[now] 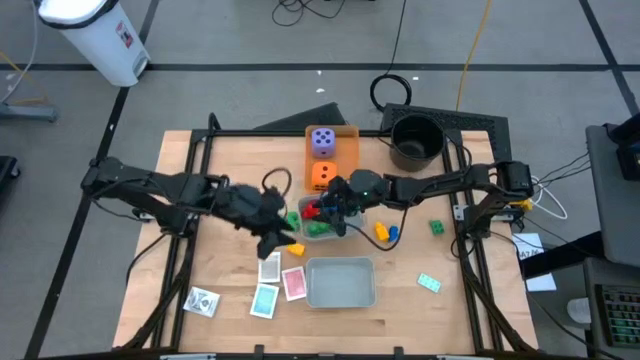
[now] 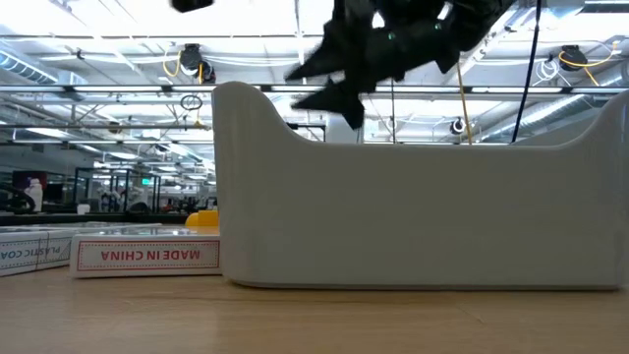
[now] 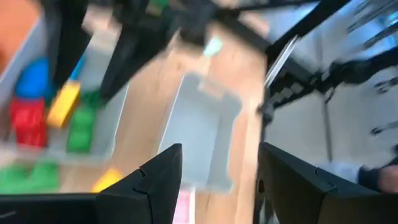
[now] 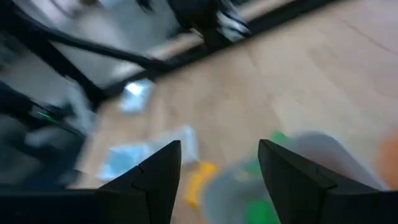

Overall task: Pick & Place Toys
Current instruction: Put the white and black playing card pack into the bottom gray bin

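A small grey tray at the table's middle holds red, green, yellow and blue bricks. My right gripper hovers over it, open and with nothing in it. My left gripper stands just left of that tray, above a loose yellow brick, also open with nothing between its fingers. A purple die and an orange die sit on the flat orange tray. Pink, teal and white cards lie flat near the front.
A larger grey tray stands near the front edge with nothing in it. Yellow, blue and green bricks and a teal piece lie to the right. A black pot is at the far right, another white card front left.
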Robot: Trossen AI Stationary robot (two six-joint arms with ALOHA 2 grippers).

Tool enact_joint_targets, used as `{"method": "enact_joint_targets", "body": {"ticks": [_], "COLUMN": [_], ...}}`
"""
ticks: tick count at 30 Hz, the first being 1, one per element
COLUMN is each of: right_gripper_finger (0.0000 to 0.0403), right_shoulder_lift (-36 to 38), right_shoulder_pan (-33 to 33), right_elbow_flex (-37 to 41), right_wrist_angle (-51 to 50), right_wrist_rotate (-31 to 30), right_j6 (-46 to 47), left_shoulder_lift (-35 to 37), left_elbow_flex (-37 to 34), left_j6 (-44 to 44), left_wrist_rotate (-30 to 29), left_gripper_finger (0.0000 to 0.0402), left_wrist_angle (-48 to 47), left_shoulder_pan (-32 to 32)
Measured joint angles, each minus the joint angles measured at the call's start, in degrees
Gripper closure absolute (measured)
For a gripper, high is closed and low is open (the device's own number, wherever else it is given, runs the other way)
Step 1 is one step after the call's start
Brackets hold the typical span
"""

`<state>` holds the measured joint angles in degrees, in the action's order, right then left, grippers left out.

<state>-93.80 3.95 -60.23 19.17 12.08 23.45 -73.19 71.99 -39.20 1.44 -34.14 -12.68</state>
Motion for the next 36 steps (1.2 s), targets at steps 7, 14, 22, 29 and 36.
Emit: {"method": "enact_joint_targets", "body": {"ticks": [7, 14, 22, 29, 36], "right_gripper_finger": [0.0193, 0.0193, 0.0193, 0.0193, 0.0193], "right_shoulder_lift": [0.2, 3.4, 6.0, 6.0, 5.9], "right_shoulder_pan": [-3.2, -10.1, -18.4, -21.5, -22.1], "right_elbow_flex": [0.0, 0.0, 0.0, 0.0, 0.0], "right_wrist_angle": [7.6, 5.9, -1.9, -5.8, -5.8], "right_wrist_rotate": [0.2, -3.3, -18.5, -24.5, -25.8], "right_j6": [5.4, -1.6, -7.7, -2.7, -0.1], "left_shoulder_lift": [0.0, 0.0, -0.7, -0.7, -0.7], "left_elbow_flex": [0.0, 0.0, -0.7, -8.2, -19.5], "left_j6": [-9.7, -16.5, -21.6, -29.0, -31.9], "left_wrist_rotate": [-4.8, -4.5, -3.0, -3.0, -1.3], "left_gripper_finger": [0.0188, 0.0188, 0.0188, 0.0188, 0.0188], "left_wrist_angle": [-13.4, -23.2, -38.5, -33.1, -20.7], "left_shoulder_pan": [-9.5, -20.2, -35.7, -47.2, -51.9]}}
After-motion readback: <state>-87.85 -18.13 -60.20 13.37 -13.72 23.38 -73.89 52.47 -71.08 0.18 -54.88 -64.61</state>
